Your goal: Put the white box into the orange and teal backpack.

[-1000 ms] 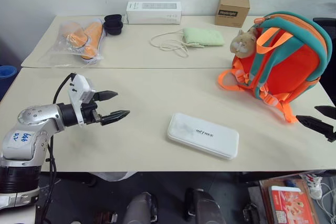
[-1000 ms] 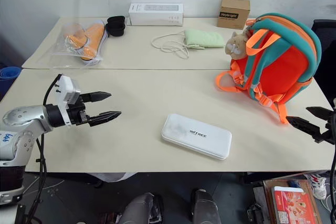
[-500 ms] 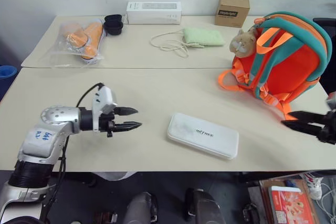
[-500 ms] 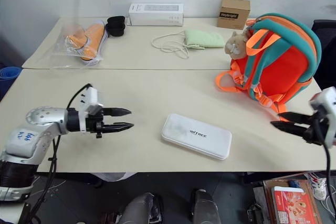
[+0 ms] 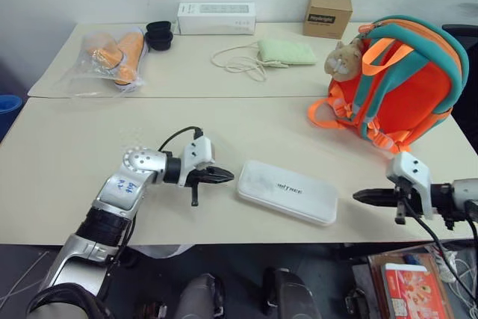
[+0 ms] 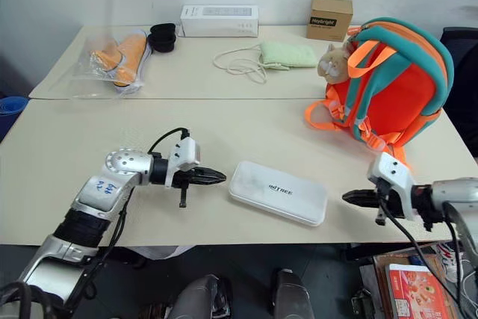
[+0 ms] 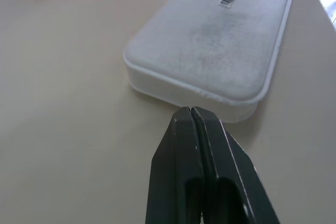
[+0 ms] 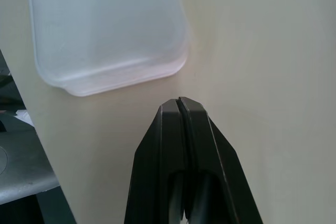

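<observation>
Box (image 5: pixel 288 191) lies flat on near table (image 5: pixel 67 132), backpack (image 5: pixel 403 80) upright far right. Left gripper (image 5: pixel 228 176) and right gripper (image 5: pixel 358 196) flank its ends, both pinched closed, empty. Left wrist view shows lettering on lid.

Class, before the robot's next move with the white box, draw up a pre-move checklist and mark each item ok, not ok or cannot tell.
1. White box lies flat on the table, nothing on top: ok.
2. Left gripper at the box's short end, fingers shut, box not held: ok.
3. Right gripper shut, pointing at the other end with a gap: ok.
4. Grippers on opposite ends for a two-sided squeeze: ok.
5. Backpack upright within view: ok.
6. Backpack open to take the box: cannot tell.
</observation>
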